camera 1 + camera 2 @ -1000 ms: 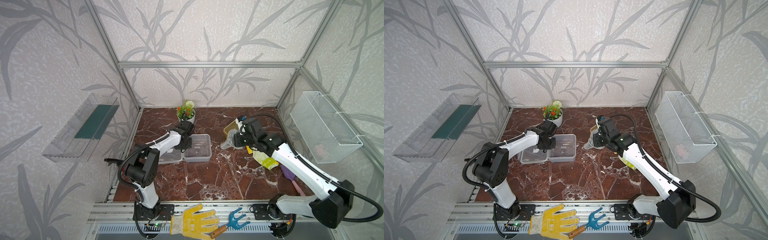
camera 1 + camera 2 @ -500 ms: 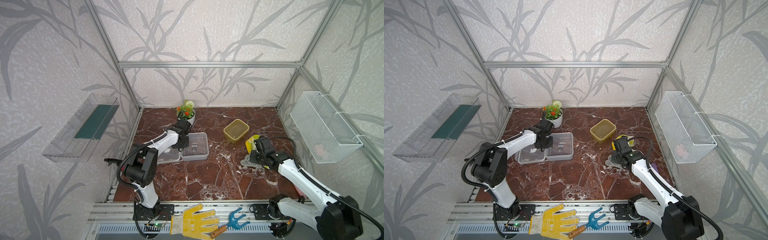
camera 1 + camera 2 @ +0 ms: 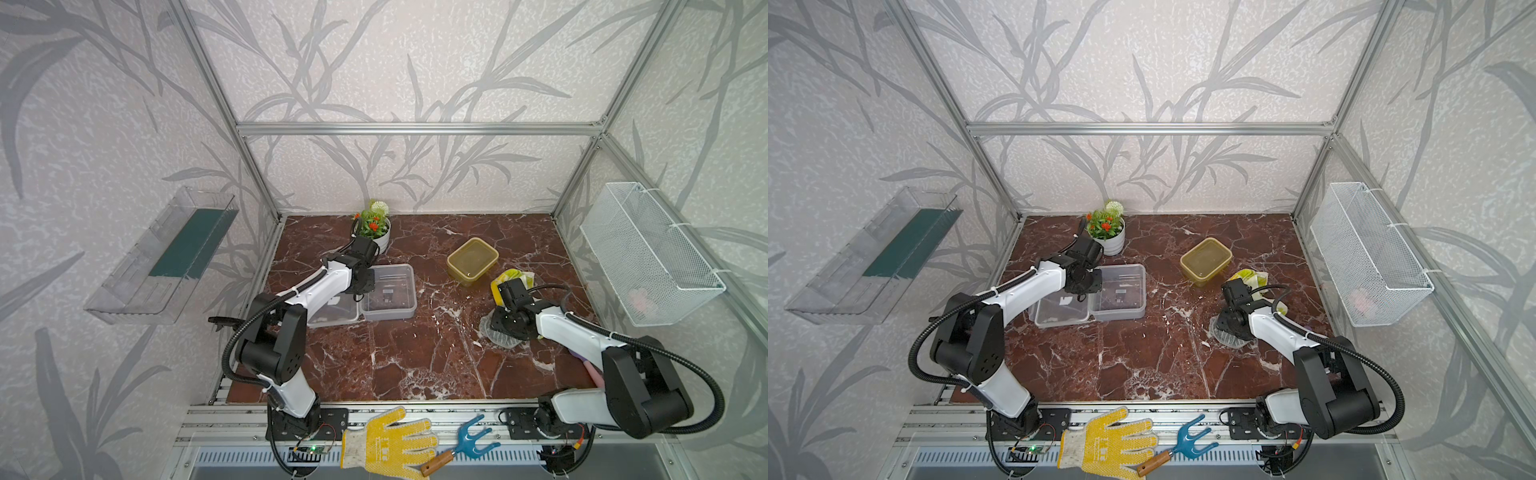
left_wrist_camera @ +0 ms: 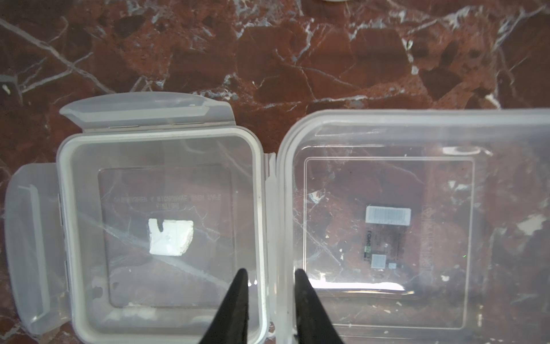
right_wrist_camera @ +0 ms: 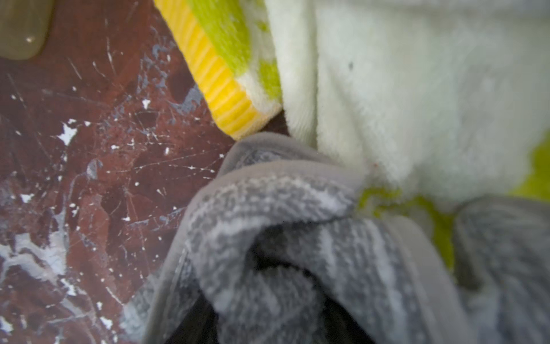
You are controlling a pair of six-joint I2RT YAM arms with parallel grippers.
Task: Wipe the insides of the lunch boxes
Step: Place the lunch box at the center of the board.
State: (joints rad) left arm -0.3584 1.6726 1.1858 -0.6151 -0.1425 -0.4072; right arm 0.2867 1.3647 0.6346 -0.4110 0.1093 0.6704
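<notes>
The clear greyish lunch box lies unfolded on the marble floor, base (image 3: 390, 291) (image 4: 416, 238) to the right and hinged lid (image 3: 332, 309) (image 4: 160, 232) to the left. My left gripper (image 3: 365, 286) (image 4: 270, 272) is open, its fingers straddling the hinge and rims without pressing them. The amber lunch box (image 3: 473, 259) (image 3: 1205, 258) stands alone toward the back right. My right gripper (image 3: 500, 328) (image 5: 268, 315) points down into a crumpled grey cloth (image 3: 505, 340) (image 5: 297, 223) on the floor. Its jaws are spread, with a fold of the cloth lying loosely between them.
A yellow-green towel (image 3: 515, 277) (image 5: 416, 89) lies beside the grey cloth. A white flower pot (image 3: 380, 239) stands behind the left wrist. A wire basket (image 3: 648, 257) hangs on the right wall, a clear tray (image 3: 162, 257) on the left. A glove (image 3: 386, 442) and blue rake (image 3: 469, 440) lie on the front rail.
My right arm came from the amber box down to the floor at the front right with the grey cloth, then spread its jaws. My left jaws parted at the hinge.
</notes>
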